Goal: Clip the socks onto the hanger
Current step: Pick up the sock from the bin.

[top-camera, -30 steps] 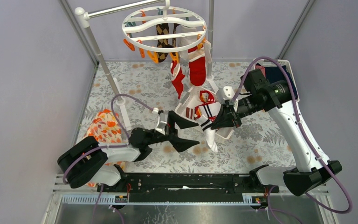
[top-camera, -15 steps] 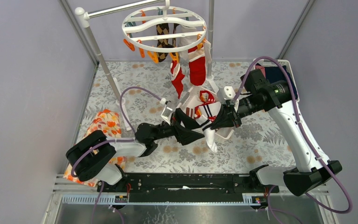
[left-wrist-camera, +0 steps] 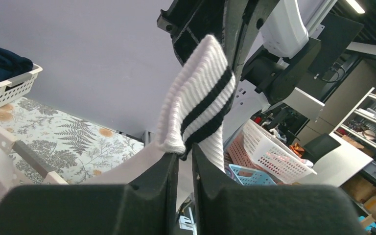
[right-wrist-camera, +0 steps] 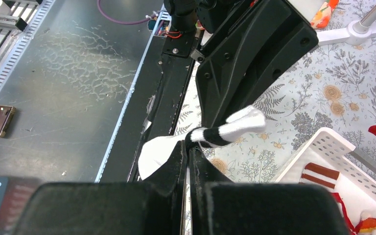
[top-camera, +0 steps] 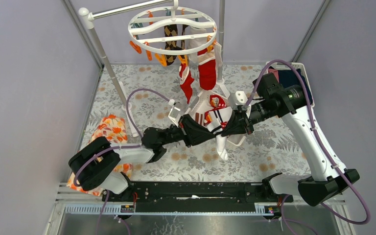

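Both clamp sock [left-wrist-camera: 196,98]; left pincer [left-wrist-camera: 185,157], right pincer [right-wrist-camera: 187,152].

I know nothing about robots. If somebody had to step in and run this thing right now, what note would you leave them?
Right gripper: shut on the white striped sock, held up in the air.
Left gripper: pinched on that sock's cuff.
Hanger: at the back; red-and-white socks and an argyle sock are clipped on.
White basket: more socks inside.
Left to do: bring the striped sock to a free clip, then probably the basket's socks.
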